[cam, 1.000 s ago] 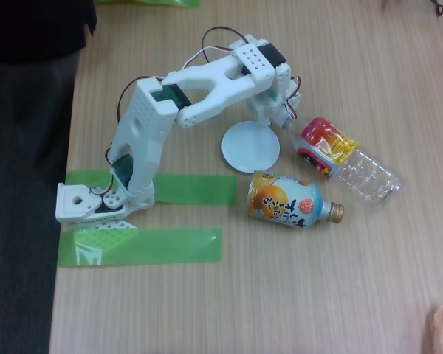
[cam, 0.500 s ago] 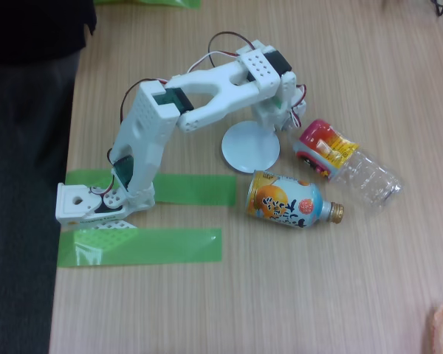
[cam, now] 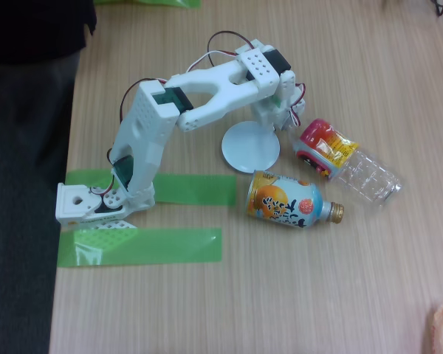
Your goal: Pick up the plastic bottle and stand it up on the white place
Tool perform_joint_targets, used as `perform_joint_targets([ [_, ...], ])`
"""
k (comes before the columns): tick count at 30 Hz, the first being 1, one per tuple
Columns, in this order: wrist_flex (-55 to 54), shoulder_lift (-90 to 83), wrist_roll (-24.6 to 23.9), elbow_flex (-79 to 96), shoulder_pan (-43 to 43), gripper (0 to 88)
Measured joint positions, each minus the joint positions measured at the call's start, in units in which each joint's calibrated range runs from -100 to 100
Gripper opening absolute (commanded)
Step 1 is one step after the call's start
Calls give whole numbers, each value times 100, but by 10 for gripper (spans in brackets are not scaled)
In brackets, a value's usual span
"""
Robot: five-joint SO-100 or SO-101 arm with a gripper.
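The fingers (cam: 286,124) hang at the end of the white arm (cam: 207,92), pointing down just above the far edge of the white disc (cam: 249,147); whether they are parted or closed cannot be told from the fixed view. The plastic bottle (cam: 347,161) lies on its side on the wooden worktop (cam: 280,295), just to the right of the fingers, with its red-and-yellow labelled end nearest the fingers and its clear end pointing away to the lower right. The orange-and-light-blue bottle-can (cam: 288,200) lies on its side just in front of the disc, gold cap toward the right, close to the plastic bottle. Two green tape strips (cam: 144,245) lie beside the arm base (cam: 88,203) near the left worktop edge. Open worktop surface extends in front of and to the right of the bottles.
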Motion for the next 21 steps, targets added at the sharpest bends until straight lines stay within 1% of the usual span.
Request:
perform_joint_targets([
  [12, 0, 0, 0, 0, 0, 227],
  [18, 0, 0, 5, 0, 0, 118],
  [21, 0, 0, 5, 0, 0, 109],
])
